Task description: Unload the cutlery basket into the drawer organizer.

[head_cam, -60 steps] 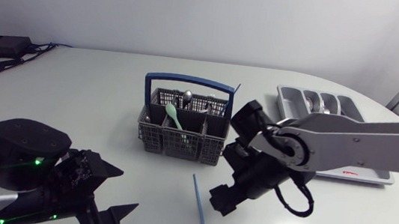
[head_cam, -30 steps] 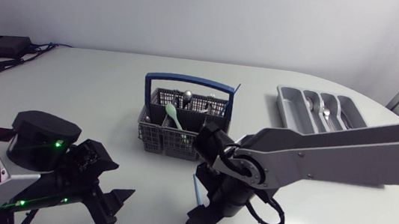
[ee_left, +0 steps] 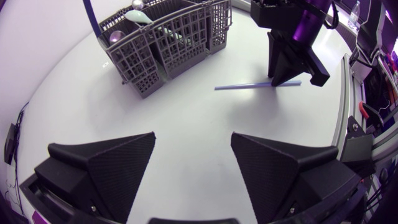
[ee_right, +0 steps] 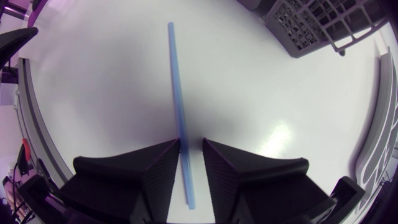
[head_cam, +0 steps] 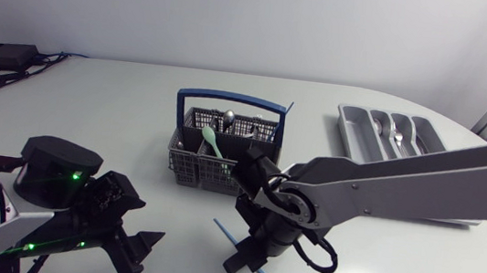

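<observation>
The grey cutlery basket (head_cam: 222,162) with a blue handle stands mid-table, holding a green spoon (head_cam: 213,140) and a silver spoon (head_cam: 228,115). The grey drawer organizer (head_cam: 345,130) lies at the back right with some silver cutlery in it. A thin blue stick (head_cam: 223,233) lies on the table in front of the basket. My right gripper (head_cam: 234,266) points down over it. In the right wrist view the stick (ee_right: 174,87) runs between the narrowly parted fingers of the gripper (ee_right: 191,146), against one finger, with a gap to the other. My left gripper (head_cam: 145,256) hovers open at the front left.
A black box (head_cam: 0,55) with cables sits at the table's back left corner. In the left wrist view the basket (ee_left: 168,43) and the stick (ee_left: 249,85) lie ahead of the left gripper (ee_left: 193,143), with bare table between.
My right gripper has swung left and down over the blue stick and its fingers have drawn close together. The stick has turned on the table. My left gripper shifted slightly.
</observation>
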You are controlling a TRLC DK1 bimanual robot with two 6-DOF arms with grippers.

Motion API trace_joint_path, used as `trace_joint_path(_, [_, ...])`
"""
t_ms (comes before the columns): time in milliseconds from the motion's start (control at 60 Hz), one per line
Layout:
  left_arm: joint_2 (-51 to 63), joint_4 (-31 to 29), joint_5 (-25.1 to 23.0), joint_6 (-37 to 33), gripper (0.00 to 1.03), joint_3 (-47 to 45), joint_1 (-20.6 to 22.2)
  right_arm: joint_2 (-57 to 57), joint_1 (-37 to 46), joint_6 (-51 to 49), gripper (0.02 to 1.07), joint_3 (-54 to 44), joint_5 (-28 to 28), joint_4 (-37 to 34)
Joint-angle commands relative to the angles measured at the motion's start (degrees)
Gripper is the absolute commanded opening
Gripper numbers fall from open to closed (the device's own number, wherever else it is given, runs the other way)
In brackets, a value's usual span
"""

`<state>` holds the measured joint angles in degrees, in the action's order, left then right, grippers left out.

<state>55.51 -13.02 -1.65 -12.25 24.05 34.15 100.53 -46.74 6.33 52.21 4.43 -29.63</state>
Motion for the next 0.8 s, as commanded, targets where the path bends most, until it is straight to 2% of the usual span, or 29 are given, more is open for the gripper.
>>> trace_joint_path(0, [-0.8, -0.3, -0.5, -1.3, 0.86, 0.2, -0.7, 3.1, 0.9, -2.2, 0.20, -4.2, 0.0, 0.8])
trace_joint_path(183, [-2.0, -0.6, -0.5, -1.3, 0.86, -0.3, -0.8, 0.6, 0.2, -6.8, 0.14, -8.8, 0.6, 2.7])
trace_joint_path(333, [-2.9, -1.0, -0.5, -1.3, 0.86, -0.5, -0.6, -4.6, 0.1, -10.1, 0.13, -12.0, 0.5, 3.0])
trace_joint_path(550, [-4.9, -1.9, -0.5, -1.0, 0.86, -0.9, -0.2, -22.4, 2.5, -15.8, 0.13, -12.7, 1.9, -6.6])
trace_joint_path(783, [-5.1, -2.0, -0.5, -0.9, 0.86, -0.8, -0.1, -38.5, 18.0, -25.7, 0.13, -8.3, 10.3, -17.0])
